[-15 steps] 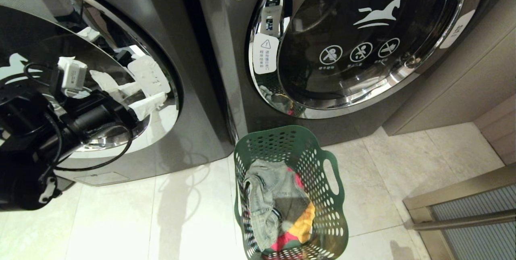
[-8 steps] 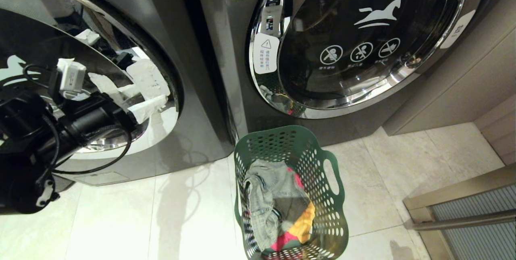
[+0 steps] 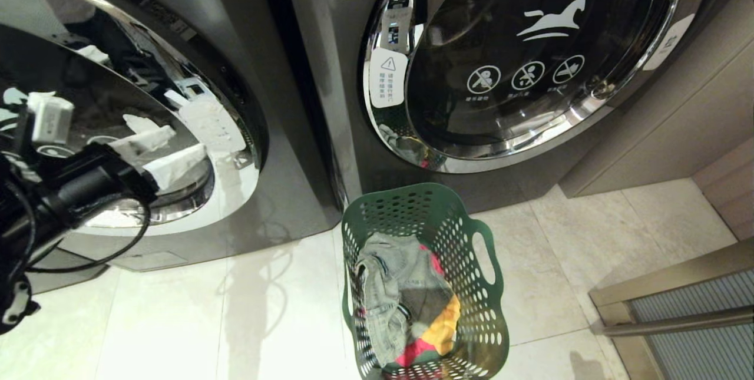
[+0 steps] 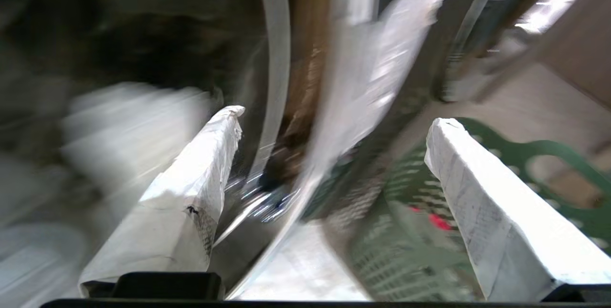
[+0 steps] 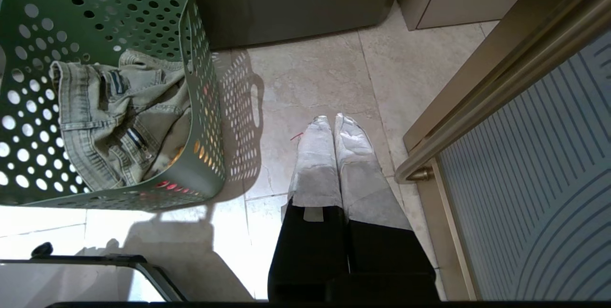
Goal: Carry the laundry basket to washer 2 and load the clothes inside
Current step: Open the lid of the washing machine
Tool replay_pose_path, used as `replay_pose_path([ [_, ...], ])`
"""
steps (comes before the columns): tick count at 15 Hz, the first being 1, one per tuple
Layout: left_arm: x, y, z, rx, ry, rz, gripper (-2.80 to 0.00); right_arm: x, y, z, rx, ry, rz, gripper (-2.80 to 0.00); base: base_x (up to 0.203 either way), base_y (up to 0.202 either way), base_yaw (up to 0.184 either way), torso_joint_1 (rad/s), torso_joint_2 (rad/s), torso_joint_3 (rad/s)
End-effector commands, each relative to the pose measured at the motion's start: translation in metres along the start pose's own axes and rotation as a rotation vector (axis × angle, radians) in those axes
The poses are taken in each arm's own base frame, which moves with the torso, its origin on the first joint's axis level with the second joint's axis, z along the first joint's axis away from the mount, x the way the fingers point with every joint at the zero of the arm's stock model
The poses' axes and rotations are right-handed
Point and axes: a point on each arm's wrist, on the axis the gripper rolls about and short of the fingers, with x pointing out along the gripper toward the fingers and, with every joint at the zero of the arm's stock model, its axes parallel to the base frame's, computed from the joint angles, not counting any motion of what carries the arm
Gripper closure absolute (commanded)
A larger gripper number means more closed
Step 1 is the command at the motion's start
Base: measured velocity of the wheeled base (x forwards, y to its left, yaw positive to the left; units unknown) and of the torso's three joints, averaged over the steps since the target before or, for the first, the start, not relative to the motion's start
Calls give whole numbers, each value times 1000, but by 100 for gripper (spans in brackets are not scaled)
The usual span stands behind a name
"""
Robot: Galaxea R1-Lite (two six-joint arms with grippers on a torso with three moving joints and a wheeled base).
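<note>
Presently, the step in hand is the door of washer 2 [image 3: 283, 132], the machine on my left. The carry looks finished and no garment is loaded.

1. Washer 2: its chrome-ringed glass door [image 3: 118, 103] appears to stand slightly ajar. I cannot confirm how far. The neighbouring washer [image 3: 530, 73] on the right has its door closed.
2. The laundry basket [image 3: 412, 191] stands upright on the floor tiles [image 3: 265, 321], in front of the seam between the two machines.
3. The clothes [image 3: 400, 303] lie inside it: the denim piece [image 3: 377, 297] on top, the yellow-orange garment [image 3: 445, 327] and the red garment [image 3: 412, 353] beneath.
4. The left claw [image 4: 334, 198] is up at the door face, fingers spread wide, gripping nothing. The basket sits lower and to its right, well apart.
5. The right claw [image 5: 334, 155] hangs over the floor beside the basket's right side, fingers pressed together, empty.

In my judgement, the next move needs the door swung fully clear. The left claw then has to come down and across to the denim.
</note>
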Motion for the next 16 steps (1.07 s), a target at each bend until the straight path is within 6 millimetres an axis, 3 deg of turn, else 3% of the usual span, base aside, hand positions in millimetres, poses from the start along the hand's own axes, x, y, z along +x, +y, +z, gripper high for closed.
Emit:
replay_pose_path([
  [1,-39,11,21,66,-18,95,-280,0,0,0,-1,-1,0,0,0,0,0,0,0,0],
  [4,-84,-3,64,129,-83,177,-280,0,0,0,0,1,0,0,0,0,0,0,0,0],
  [7,-124,-51,127,186,-238,270,-280,0,0,0,0,0,0,0,0,0,0,0,0,0],
  [9,-151,-88,174,296,-363,446,-280,0,0,0,0,-1,0,0,0,0,0,0,0,0],
  [11,-155,-120,230,463,-497,536,-280,0,0,0,0,1,0,0,0,0,0,0,0,0],
  [13,-149,-147,275,558,-579,502,-280,0,0,0,-1,0,0,0,0,0,0,0,0,0],
  [14,-147,-155,293,545,-592,482,-280,0,0,0,0,0,0,0,0,0,0,0,0,0],
  [16,-145,-144,301,386,-558,470,-280,0,0,0,0,-1,0,0,0,0,0,0,0,0],
])
